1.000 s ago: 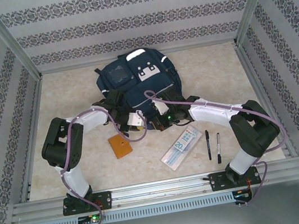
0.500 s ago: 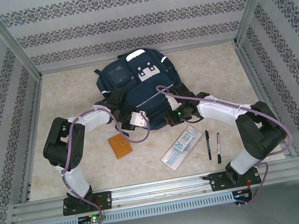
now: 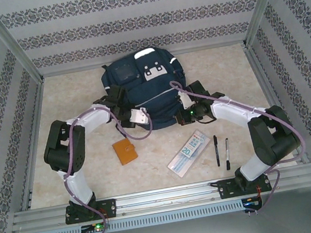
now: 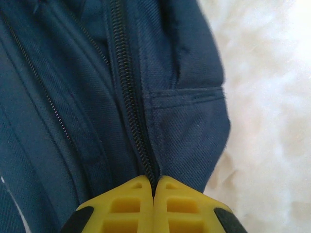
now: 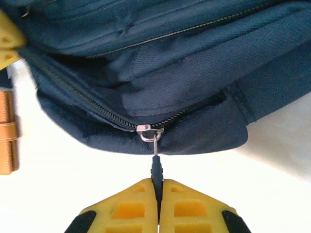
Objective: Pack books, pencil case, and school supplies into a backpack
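The backpack (image 3: 148,88) lies flat on the desk (image 3: 81,93) in the upper middle of the overhead frame, its white patches toward the top. Both arms reach in to its lower edge.

The left end effector (image 3: 141,117) sits at the lower left of the bag. In its wrist view the yellow fingertips (image 4: 154,187) are pressed together at the bottom of the frame. The backpack's zip line runs straight down into the seam between them, so they are clamped on the bag's fabric at the zip.

The right end effector (image 3: 184,118) is at the bag's lower right edge. In its own view the fingertips (image 5: 158,189) are closed on the dark zip pull (image 5: 155,167), which hangs from a metal slider on the bag's lower seam.

Below the bag, on bare desk, the orange-brown notebook (image 3: 125,151) lies left of centre. The pale pencil case (image 3: 188,154) lies slanted right of centre. A black pen and a white one with black ends lie side by side just right of the case. All of these are clear of both arms.
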